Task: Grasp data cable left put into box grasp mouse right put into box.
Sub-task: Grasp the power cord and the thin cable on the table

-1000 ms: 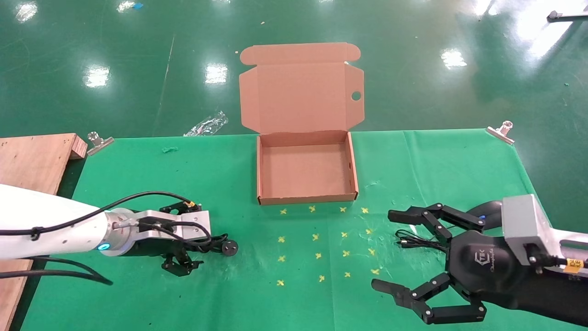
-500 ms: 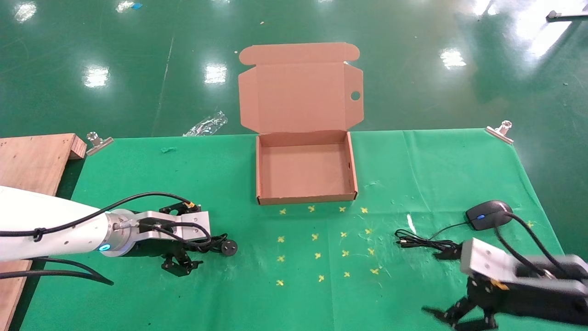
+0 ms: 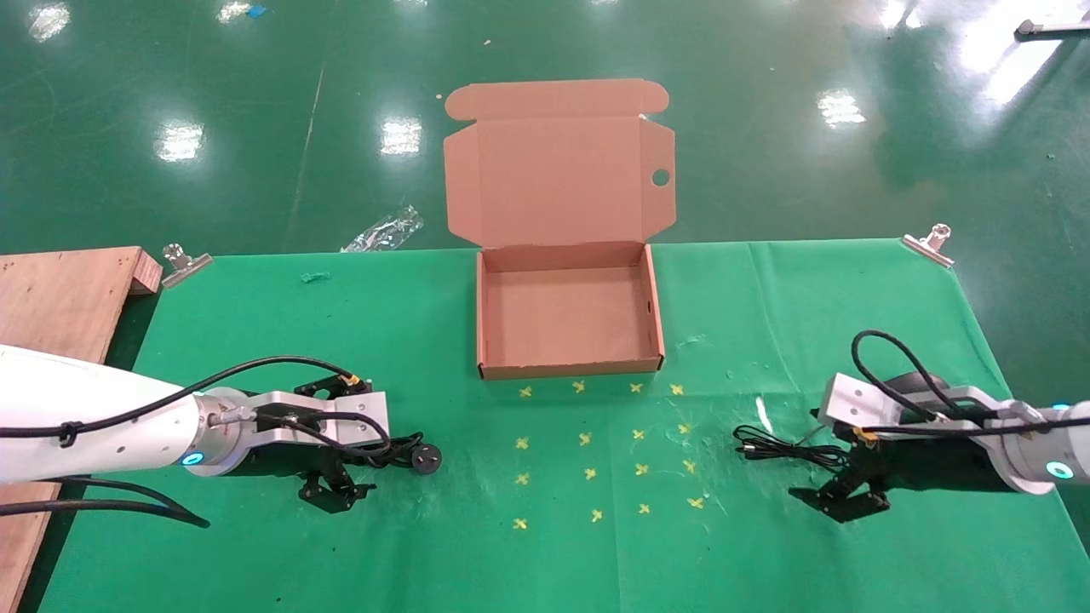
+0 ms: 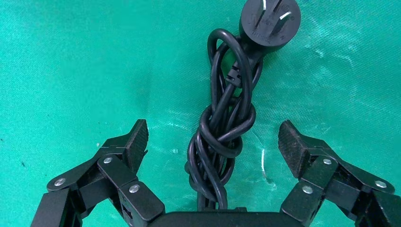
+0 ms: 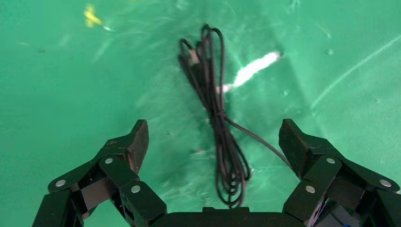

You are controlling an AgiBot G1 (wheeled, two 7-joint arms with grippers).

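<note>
The data cable (image 3: 400,449) lies at the front left of the green table, its round plug (image 3: 424,458) pointing to the middle. My left gripper (image 3: 366,438) is low over it and open. In the left wrist view the twisted bundle (image 4: 222,137) lies between the spread fingers (image 4: 137,139), untouched. The mouse (image 3: 918,380) is mostly hidden behind my right wrist. Its thin cord bundle (image 3: 775,447) lies in front of my open right gripper (image 3: 809,455). In the right wrist view the cord (image 5: 217,118) runs between the fingertips (image 5: 291,139). The box (image 3: 479,315) stands open and empty at the middle back.
The box lid (image 3: 558,170) stands up behind the box. Yellow cross marks (image 3: 588,472) dot the cloth in front of it. A wooden board (image 3: 60,298) lies at the left edge. Metal clips (image 3: 183,260) (image 3: 930,241) hold the cloth's far corners.
My right arm has come down from close to the camera and turned, and its open gripper now sits low at the mouse's cord bundle, hiding the mouse. The left arm has not moved.
</note>
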